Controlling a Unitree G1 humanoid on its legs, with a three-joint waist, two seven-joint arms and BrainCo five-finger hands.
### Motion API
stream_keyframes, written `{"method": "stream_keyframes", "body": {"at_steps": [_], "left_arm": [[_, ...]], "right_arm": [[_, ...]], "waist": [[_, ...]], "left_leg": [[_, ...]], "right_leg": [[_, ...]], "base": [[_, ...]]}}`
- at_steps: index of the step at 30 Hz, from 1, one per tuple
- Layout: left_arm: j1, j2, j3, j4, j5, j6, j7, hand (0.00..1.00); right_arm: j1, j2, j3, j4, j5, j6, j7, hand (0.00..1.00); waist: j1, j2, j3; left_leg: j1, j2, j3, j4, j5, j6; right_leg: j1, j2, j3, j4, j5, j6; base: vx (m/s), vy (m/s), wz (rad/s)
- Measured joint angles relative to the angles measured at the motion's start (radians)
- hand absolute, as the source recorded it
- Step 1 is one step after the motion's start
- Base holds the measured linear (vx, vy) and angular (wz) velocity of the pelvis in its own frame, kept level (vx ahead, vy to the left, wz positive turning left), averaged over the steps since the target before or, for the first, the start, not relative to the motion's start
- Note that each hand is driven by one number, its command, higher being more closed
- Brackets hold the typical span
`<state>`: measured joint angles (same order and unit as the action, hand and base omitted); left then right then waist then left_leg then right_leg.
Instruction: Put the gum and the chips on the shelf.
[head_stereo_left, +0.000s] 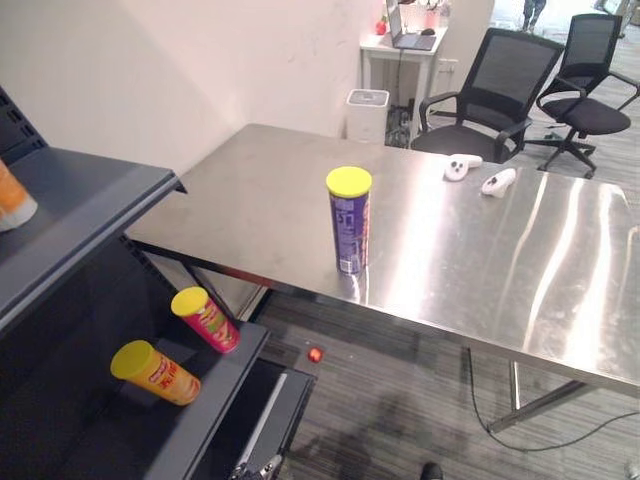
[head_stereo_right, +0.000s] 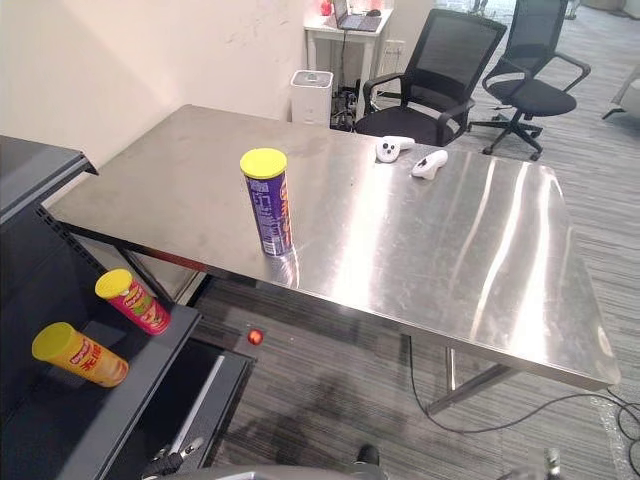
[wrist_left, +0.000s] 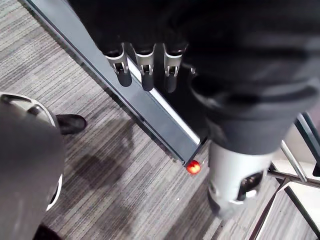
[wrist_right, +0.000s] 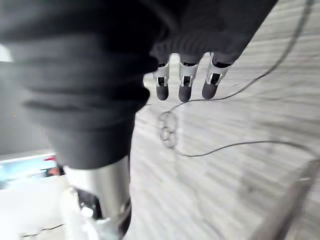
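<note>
A purple chips can (head_stereo_left: 349, 220) with a yellow lid stands upright near the front edge of the steel table (head_stereo_left: 520, 270). A small red round thing (head_stereo_left: 315, 354) lies on the carpet below that edge, next to the shelf's lowest board; I cannot tell what it is. My left hand (wrist_left: 145, 75) hangs over the carpet by that board, fingers straight, nothing in it. In the right wrist view my right hand (wrist_right: 184, 85) hangs over bare floor, fingers straight and holding nothing.
The dark shelf unit (head_stereo_left: 90, 210) stands at the left. A pink can (head_stereo_left: 205, 319) and an orange can (head_stereo_left: 155, 373) stand on its lower board. Two white controllers (head_stereo_left: 478, 174) lie at the table's far side. Office chairs (head_stereo_left: 490, 90) and a white bin (head_stereo_left: 366, 113) stand behind.
</note>
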<state>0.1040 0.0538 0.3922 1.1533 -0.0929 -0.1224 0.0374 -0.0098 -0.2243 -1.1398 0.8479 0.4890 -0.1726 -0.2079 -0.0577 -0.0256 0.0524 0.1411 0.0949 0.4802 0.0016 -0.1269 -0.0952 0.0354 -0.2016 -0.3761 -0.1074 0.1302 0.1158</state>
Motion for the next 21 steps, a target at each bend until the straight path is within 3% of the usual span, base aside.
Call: {"method": "stream_keyframes", "body": {"at_steps": [4, 9, 16, 21], "left_arm": [[0.005, -0.001, -0.015, -0.002, 0.024, 0.000, 0.000, 0.00], [0.008, -0.006, -0.038, -0.012, 0.038, 0.001, 0.000, 0.00], [0.015, -0.012, -0.042, -0.039, 0.070, 0.001, -0.001, 0.00], [0.012, -0.012, -0.053, -0.052, 0.073, 0.001, -0.003, 0.00]], "right_arm": [[-0.011, -0.004, 0.093, -0.377, -0.120, -0.019, -0.089, 0.00], [-0.051, -0.002, 0.182, -0.652, -0.299, -0.040, -0.134, 0.00], [-0.060, 0.002, 0.286, -0.853, -0.403, -0.050, -0.106, 0.00], [-0.026, 0.010, 0.450, -0.916, -0.411, -0.052, -0.007, 0.00]], "waist": [[-0.002, -0.003, -0.021], [0.006, -0.007, -0.027], [0.008, -0.009, -0.029], [0.017, -0.018, -0.027]], "left_leg": [[-0.010, -0.002, -0.002, 0.002, 0.000, 0.000], [-0.020, -0.003, -0.009, 0.003, 0.000, 0.001], [-0.033, -0.006, -0.034, 0.002, 0.002, 0.003], [-0.033, -0.006, -0.061, 0.002, 0.002, 0.003]], "right_leg": [[-0.016, -0.002, 0.004, 0.000, 0.002, 0.001], [-0.028, -0.003, 0.003, 0.000, 0.003, 0.003], [-0.031, -0.005, -0.005, 0.000, 0.004, 0.004], [-0.029, -0.005, -0.009, 0.001, 0.004, 0.004]], "base": [[0.00, -0.004, -0.01], [-0.01, -0.009, 0.01], [0.00, -0.009, 0.04], [-0.01, -0.004, 0.01]]}}
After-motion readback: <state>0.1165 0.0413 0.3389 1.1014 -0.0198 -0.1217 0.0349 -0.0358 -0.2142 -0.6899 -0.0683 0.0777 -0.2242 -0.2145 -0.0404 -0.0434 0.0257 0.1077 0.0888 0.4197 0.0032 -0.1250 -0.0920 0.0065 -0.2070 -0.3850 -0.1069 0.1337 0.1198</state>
